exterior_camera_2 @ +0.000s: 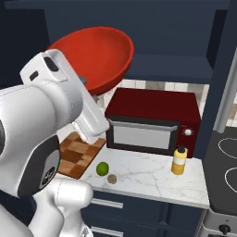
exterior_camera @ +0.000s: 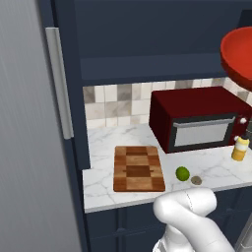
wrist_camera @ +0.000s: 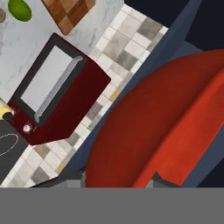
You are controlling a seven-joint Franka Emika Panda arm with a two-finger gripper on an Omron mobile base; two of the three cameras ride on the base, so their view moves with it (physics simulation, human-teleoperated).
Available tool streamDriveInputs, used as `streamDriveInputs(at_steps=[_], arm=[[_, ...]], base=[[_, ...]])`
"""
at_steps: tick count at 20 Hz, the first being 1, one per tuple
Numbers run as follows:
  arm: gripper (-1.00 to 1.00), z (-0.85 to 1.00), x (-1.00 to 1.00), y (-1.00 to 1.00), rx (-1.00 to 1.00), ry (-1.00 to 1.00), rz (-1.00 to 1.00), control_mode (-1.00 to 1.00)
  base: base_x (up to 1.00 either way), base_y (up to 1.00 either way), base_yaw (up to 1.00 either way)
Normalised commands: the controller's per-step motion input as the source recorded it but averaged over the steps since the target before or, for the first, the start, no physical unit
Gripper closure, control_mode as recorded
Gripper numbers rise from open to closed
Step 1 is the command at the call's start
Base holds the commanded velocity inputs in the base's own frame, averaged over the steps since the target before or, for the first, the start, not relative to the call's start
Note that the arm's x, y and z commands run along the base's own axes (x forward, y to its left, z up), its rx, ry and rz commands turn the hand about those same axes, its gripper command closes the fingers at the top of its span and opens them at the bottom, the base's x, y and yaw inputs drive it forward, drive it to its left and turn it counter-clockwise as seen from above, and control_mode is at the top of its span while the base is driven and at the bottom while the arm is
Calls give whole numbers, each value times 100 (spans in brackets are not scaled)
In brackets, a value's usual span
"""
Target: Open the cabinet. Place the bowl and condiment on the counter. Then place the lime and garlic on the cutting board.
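One item is airborne: the bowl [exterior_camera_2: 97,58] rides high at upper left of the right base frame, apparently pinched by the gripper though its fingers are hidden, and should come down level onto bare tabletop [exterior_camera_2: 148,178] beside the microwave [exterior_camera_2: 155,120].

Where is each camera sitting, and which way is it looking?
Left base view: behind the arm on its left, facing the counter; white arm at lower right.
Right base view: behind on its right, facing the microwave; big white arm at left.
Hand view: on the hand, up by the bowl, looking down.
All three share the bowl, microwave and lime.
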Motion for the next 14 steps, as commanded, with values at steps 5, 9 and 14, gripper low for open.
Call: streamDriveInputs(at_steps=[5, 9, 14], arm=[[100, -20, -71, 0, -5, 11, 12, -100], [100, -60, -26, 12, -12, 23, 23, -100], [100, -68, -1, 27, -13, 24, 20, -100]], base=[[0, 0, 0], [0, 0, 0], [0, 0, 0]])
